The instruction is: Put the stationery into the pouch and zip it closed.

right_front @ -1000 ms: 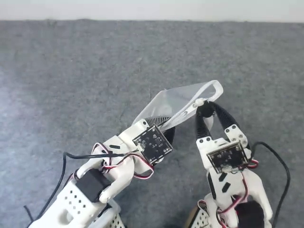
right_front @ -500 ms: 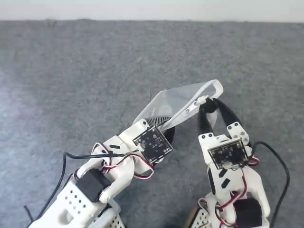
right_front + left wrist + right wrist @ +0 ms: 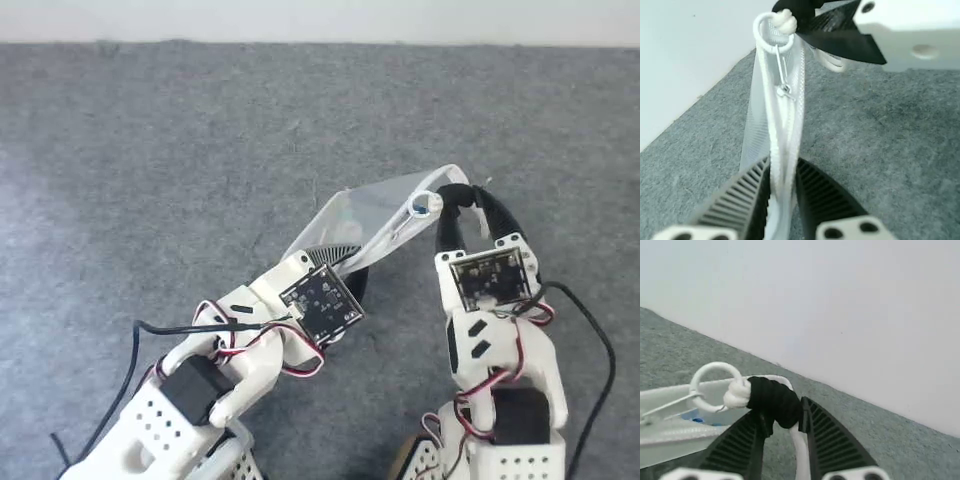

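Observation:
A clear mesh pouch [image 3: 372, 220] with a white zipper is held up off the grey table. My left gripper [image 3: 340, 262] is shut on the pouch's near end, with the pouch [image 3: 771, 120] rising between its ribbed black fingers [image 3: 816, 194]. My right gripper [image 3: 466, 200] is shut on the zipper pull's black-wrapped cord [image 3: 774, 399], next to the white knot and ring [image 3: 715, 384]. The ring [image 3: 773, 30] hangs at the pouch's far end in the left wrist view, the right gripper [image 3: 815, 20] just behind it. Something blue [image 3: 695, 419] shows inside the pouch.
Grey felt-like carpet [image 3: 150, 170] covers the table, meeting a pale wall [image 3: 320, 18] at the back. Both arms' white bodies and loose wires [image 3: 150, 330] crowd the front edge.
My right gripper has moved away from the camera and slightly right, carrying the zipper pull along the pouch's top edge toward its far corner. The left arm has stayed put.

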`<action>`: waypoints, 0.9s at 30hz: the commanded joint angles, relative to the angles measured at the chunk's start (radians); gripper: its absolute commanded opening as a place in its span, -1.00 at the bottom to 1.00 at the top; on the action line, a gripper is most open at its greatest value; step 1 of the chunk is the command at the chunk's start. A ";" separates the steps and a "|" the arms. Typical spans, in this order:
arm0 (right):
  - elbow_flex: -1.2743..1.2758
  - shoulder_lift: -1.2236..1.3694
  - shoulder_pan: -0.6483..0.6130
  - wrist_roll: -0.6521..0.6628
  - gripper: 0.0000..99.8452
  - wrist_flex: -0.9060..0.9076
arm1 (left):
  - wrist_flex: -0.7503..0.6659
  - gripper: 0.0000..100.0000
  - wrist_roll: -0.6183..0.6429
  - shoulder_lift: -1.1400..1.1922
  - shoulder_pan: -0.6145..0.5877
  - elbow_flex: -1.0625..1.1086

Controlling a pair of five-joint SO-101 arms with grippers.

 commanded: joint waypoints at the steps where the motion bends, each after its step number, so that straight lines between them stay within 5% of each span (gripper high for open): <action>1: -0.032 0.033 0.084 -0.012 -0.99 -0.047 | 0.008 -0.98 -0.002 -0.002 -0.011 0.018; 14: -0.117 0.242 0.162 -0.015 -0.99 -0.048 | 0.009 -0.98 -0.002 -0.002 -0.011 0.018; 27: -0.109 0.045 0.070 -0.006 -0.99 0.079 | 0.008 -0.97 0.000 -0.002 -0.005 -0.019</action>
